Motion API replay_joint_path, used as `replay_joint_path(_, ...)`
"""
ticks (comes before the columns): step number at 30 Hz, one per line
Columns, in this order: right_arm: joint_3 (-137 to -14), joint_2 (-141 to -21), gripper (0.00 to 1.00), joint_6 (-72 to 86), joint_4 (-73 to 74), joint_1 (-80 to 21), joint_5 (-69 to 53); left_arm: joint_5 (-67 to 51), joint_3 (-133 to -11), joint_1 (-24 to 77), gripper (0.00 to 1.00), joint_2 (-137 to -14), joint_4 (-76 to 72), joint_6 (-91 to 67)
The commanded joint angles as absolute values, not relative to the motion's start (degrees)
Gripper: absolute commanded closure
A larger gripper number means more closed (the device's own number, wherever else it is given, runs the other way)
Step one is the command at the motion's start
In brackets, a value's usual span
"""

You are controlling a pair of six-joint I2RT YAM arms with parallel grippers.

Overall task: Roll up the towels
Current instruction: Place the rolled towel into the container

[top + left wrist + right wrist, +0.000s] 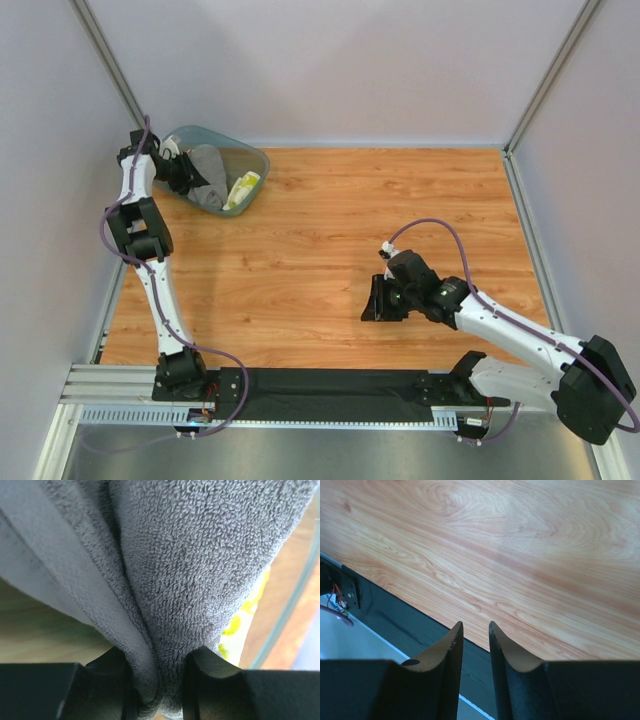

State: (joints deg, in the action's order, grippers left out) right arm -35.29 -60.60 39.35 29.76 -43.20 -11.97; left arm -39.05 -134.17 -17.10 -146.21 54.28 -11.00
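You have two towels here, and both sit in the one teal tub (262, 160) at the far left corner of the table (400, 210). The grey towel (210, 175) fills the left half of the tub, bunched up. The small yellow-and-white cloth (243, 190) lies just beside it on the right, against the tub's wall.

Your left gripper (185, 170) reaches into the tub from the left. In the left wrist view its two fingers (210, 675) pinch a thick fold of the grey towel between them, and the terry cloth fans out upward from the grip and covers most of that view. A patch of the yellow-and-white cloth shows behind the towel on the right, next to the tub's rim.

Your right gripper (378, 300) is well apart from the tub, over bare wood near the middle of the table, pointing left. Its two fingers (451, 650) stand close together with a narrow gap, and nothing is between them. Below them you see the wood grain and the one black strip (415, 630) along the table's near edge.
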Motion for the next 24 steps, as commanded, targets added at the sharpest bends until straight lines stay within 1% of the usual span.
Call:
replay_joint_path(1, -34.8, -58.6, 0.71, 38.3, 26.5, -43.0, -14.1, -51.0, -133.6, -16.3, 0.92, -149.8, 55.7, -13.2)
replay_joint_path(3, -34.6, -58.4, 0.71, 38.1, 26.5, -43.0, -14.3, -52.9, -133.6, -16.3, 0.85, -151.0, 56.1, -13.0)
replay_joint_path(4, -34.6, -58.4, 0.71, 38.2, 26.5, -43.0, -14.3, -53.6, -133.6, -16.3, 0.74, -151.3, 56.0, -13.1)
replay_joint_path(6, -34.5, -58.3, 0.71, 38.2, 26.5, -43.0, -14.5, -52.0, -133.4, -16.2, 0.64, -150.6, 56.1, -13.2)
replay_joint_path(7, -34.5, -58.1, 0.71, 38.3, 26.5, -43.0, -14.6, -50.4, -133.3, -16.3, 0.52, -150.1, 56.0, -13.4)
replay_joint_path(9, -34.5, -57.8, 0.71, 38.5, 26.7, -42.9, -14.6, -48.7, -133.2, -16.3, 0.43, -148.6, 55.8, -13.7)
replay_joint_path(10, -34.5, -57.5, 0.71, 38.6, 26.9, -43.0, -14.6, -46.9, -133.2, -16.3, 0.32, -148.0, 55.8, -14.1)
replay_joint_path(11, -34.5, -57.1, 0.71, 38.6, 27.1, -43.0, -14.5, -46.3, -133.1, -16.3, 0.27, -147.1, 55.6, -14.2)
replay_joint_path(12, -34.7, -57.0, 0.71, 38.8, 27.2, -42.9, -14.5, -45.0, -133.1, -16.3, 0.19, -146.8, 55.5, -14.4)
replay_joint_path(13, -34.7, -56.5, 0.71, 38.8, 27.3, -43.0, -14.5, -44.4, -133.2, -16.4, 0.18, -146.3, 55.5, -14.7)
replay_joint_path(14, -34.8, -56.4, 0.71, 38.8, 27.7, -43.0, -14.4, -43.9, -133.2, -16.4, 0.12, -145.8, 55.2, -15.2)
replay_joint_path(15, -35.2, -56.3, 0.71, 38.8, 27.8, -43.0, -14.4, -41.9, -133.4, -16.4, 0.01, -145.6, 55.3, -15.5)
replay_joint_path(21, -35.9, -53.8, 0.71, 38.9, 30.7, -43.0, -13.4, -32.7, -132.1, -17.6, 0.01, -142.1, 54.2, -18.6)
replay_joint_path(22, -35.9, -53.4, 0.71, 38.9, 30.7, -42.9, -13.3, -32.1, -132.1, -17.6, 0.02, -142.1, 54.1, -19.2)
replay_joint_path(24, -35.9, -52.8, 0.71, 39.0, 31.6, -43.0, -12.9, -31.4, -131.2, -18.4, 0.08, -140.7, 53.4, -20.3)
